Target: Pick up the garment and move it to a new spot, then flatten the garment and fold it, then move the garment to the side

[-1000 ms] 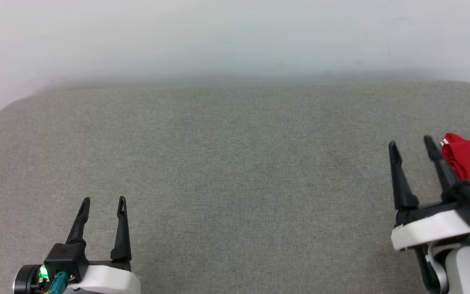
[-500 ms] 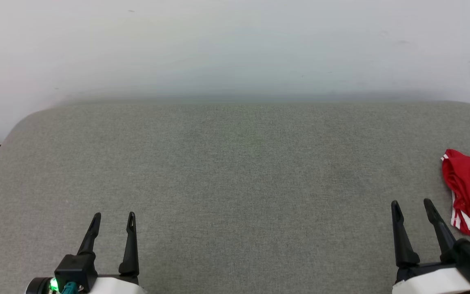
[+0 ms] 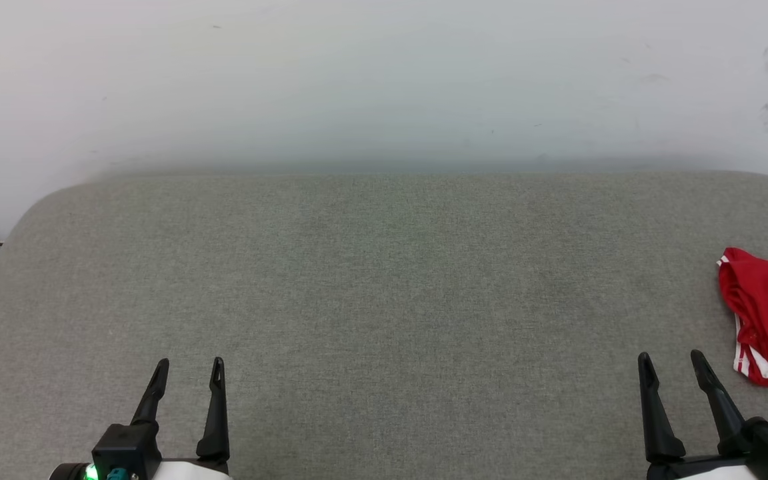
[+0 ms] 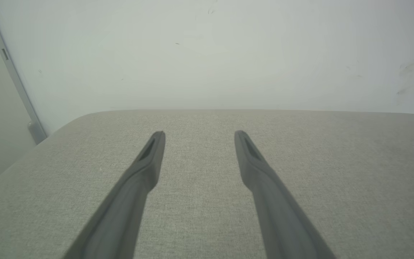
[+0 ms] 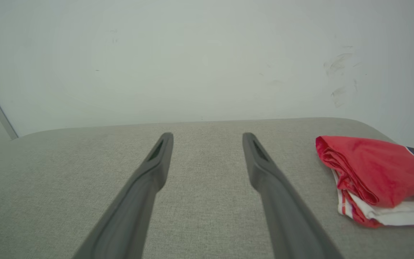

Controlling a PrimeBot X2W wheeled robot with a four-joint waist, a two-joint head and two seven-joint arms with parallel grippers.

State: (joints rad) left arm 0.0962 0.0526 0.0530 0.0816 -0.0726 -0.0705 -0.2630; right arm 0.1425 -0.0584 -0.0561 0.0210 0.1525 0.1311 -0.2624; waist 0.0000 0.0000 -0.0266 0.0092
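At the 3 o'clock edge of the grey fabric-covered counter (image 3: 384, 280), the garment (image 3: 767, 313) is lying as a compact red bundle. A white layer and red-and-white striped trim are showing along its near end. Its far right part is running out of the head view. From the right wrist, dark lettering is peeking out on the top layer. Nothing is touching it.

The right gripper (image 3: 671, 360) is hovering at the counter's near edge, fingers spread wide and nothing between them. The left gripper (image 3: 189, 365) is waiting around 7 o'clock, likewise released and empty.

What is mattering for any coming reach is this: the bundle is sitting at roughly 1 o'clock from the right gripper's tips, just beside and slightly ahead of them. Its visible part is running about 12 to 6, nearly parallel to the fingers, though the cut-off side is leaving the true long axis uncertain. The right arm is clearly the nearer one, while the left is standing well apart, across the bare counter.

Judging by the tidy layered shape at the side, the garment is looking already folded and set aside. If it is instead awaiting pickup, the right wrist is likely needing a turn so the fingers are straddling a fold.
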